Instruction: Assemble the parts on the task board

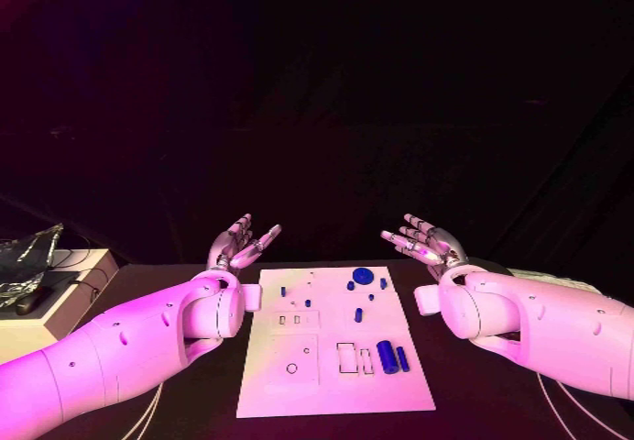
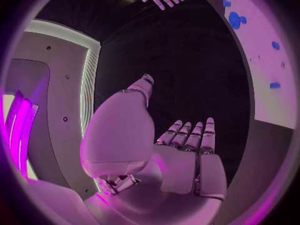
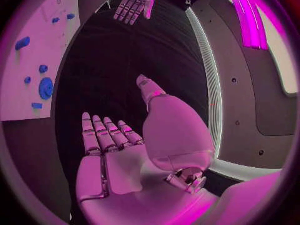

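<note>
Both hands hang open and empty, fingers spread: the left hand (image 1: pixel 241 244) just left of the task board (image 1: pixel 331 385), the right hand (image 1: pixel 425 241) just right of it. Blue parts (image 1: pixel 388 356) lie on the board, which rests on the dark surface (image 1: pixel 489 403).

From the left wrist, its palm faces inward, beside the board's edge.

From the right wrist, likewise.

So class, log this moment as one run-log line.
left hand: open, raised | right hand: open, raised | parts: on task board, untouched

Both hands, left hand (image 1: pixel 241 246) and right hand (image 1: pixel 425 242), sit raised beyond the task board's (image 1: pixel 331 390) far corners, holding nothing. Low blue parts (image 1: pixel 386 356) dot the board. Bare desk (image 1: pixel 198 403) strips flank it.
</note>
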